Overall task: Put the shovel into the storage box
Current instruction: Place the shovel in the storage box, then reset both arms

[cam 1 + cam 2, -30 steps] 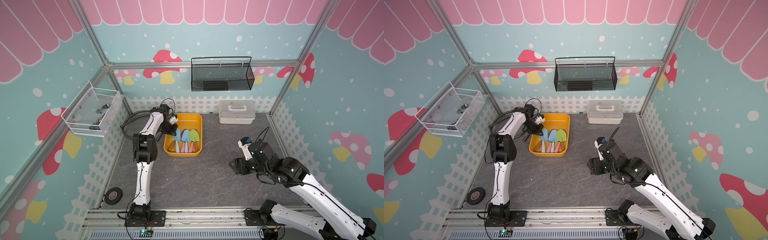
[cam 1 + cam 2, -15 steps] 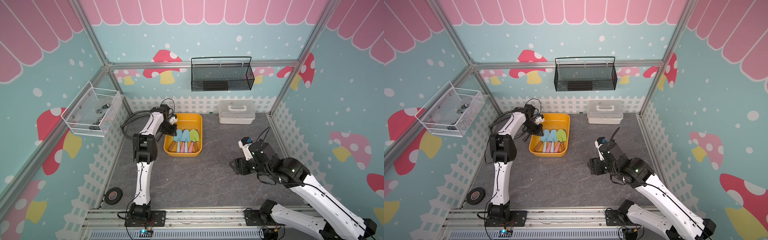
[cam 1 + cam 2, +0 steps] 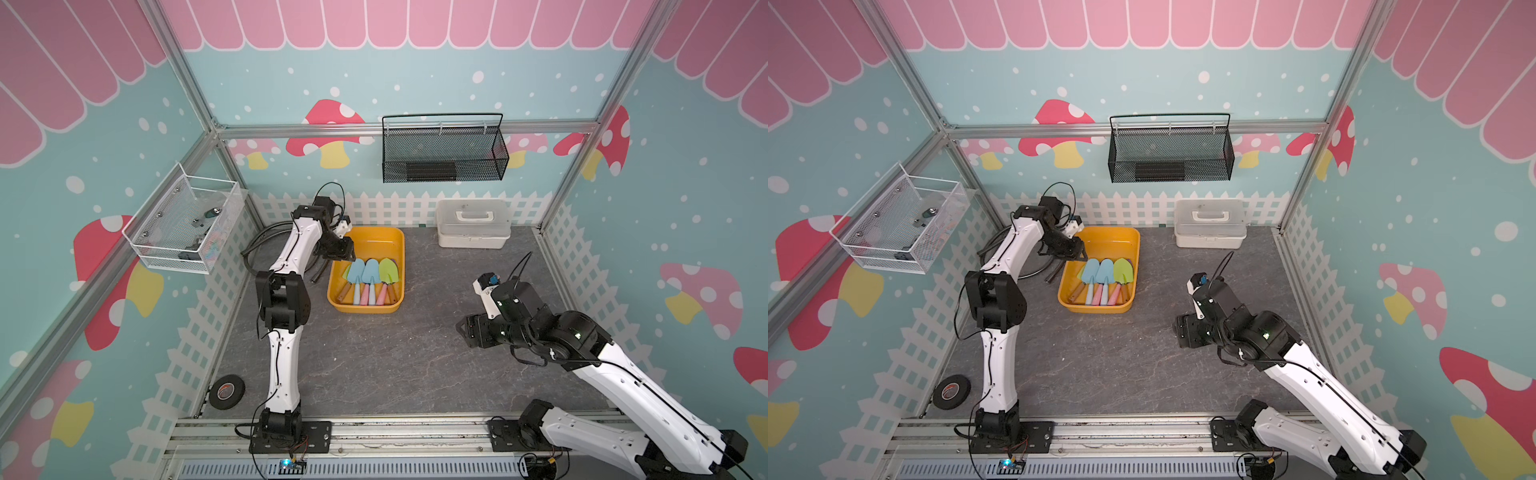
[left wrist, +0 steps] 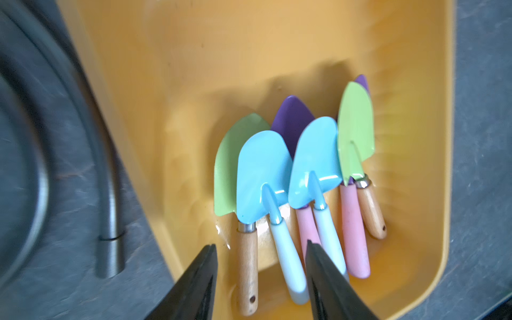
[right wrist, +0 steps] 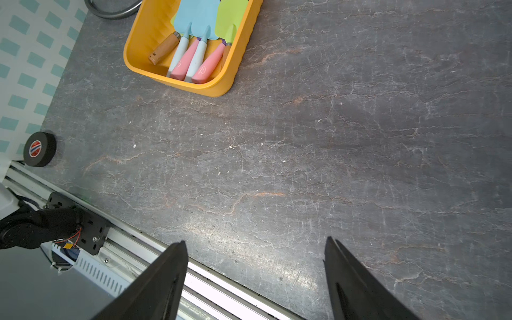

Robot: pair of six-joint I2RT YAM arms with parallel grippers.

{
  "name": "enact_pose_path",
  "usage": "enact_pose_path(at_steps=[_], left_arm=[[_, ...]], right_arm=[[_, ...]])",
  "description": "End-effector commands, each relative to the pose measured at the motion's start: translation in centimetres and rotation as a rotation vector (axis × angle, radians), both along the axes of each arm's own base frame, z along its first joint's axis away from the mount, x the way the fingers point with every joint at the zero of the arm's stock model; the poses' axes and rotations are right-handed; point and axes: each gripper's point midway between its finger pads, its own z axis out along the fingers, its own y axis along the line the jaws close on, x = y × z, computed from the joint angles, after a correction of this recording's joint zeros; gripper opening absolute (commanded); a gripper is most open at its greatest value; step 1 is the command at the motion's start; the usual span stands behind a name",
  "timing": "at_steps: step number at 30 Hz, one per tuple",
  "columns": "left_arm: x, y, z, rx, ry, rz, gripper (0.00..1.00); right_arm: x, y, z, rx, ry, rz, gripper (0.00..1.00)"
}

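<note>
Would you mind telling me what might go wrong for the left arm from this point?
The left gripper stands open right above the piled shovels in the yellow tub; lifting carelessly, a finger could catch a handle and drag one out. The grey hose beside the tub might snag the arm.

Glossy plastic, painted blades, matt slate-look top

The storage box (image 4: 291,55) is smooth yellow-orange plastic with a soft sheen. The shovels (image 4: 263,177) in it have glossy painted blades in blue, green and purple; two wooden handles (image 4: 247,266) look pale and lightly varnished, with bright metal collars, the rest smooth matt pink and pale blue. The tabletop (image 5: 304,152) is dark grey, veined like slate, mostly matt with a dull glare. The basket (image 3: 444,153) is black wire mesh, the case (image 3: 472,232) milky white plastic, the tape roll (image 5: 40,148) matt black.
</note>
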Motion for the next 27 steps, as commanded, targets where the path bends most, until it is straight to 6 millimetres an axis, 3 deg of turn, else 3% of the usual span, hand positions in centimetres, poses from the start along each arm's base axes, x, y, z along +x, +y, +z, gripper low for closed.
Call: enact_pose_path(at_steps=[1,2,7,14,21,27], left_arm=[[-1.2,-1.2,6.8,-0.033,-0.132,-0.015,0.87],[-1.5,-1.3,7.7,-0.029,-0.148,-0.012,0.98],[-3.2,-1.2,9.6,0.012,-0.198,0.029,0.99],[-5.8,0.0,9.6,-0.014,-0.306,0.153,0.99],[-9.3,3.7,7.7,0.019,-0.478,0.369,0.99],[-11.6,8.0,4.3,0.103,-0.620,0.538,0.99]], right_arm=[[1.1,-0.1,1.5,-0.031,-0.063,0.000,0.86],[1.5,-0.2,1.7,-0.047,-0.076,-0.005,0.88],[3.5,-0.7,2.2,-0.120,-0.139,-0.039,0.97],[5.9,-3.7,1.0,-0.259,-0.232,-0.155,0.99],[6.7,-6.5,-0.6,-0.343,-0.467,-0.189,0.99],[6.6,-9.3,-1.8,-0.398,-0.668,-0.229,0.99]])
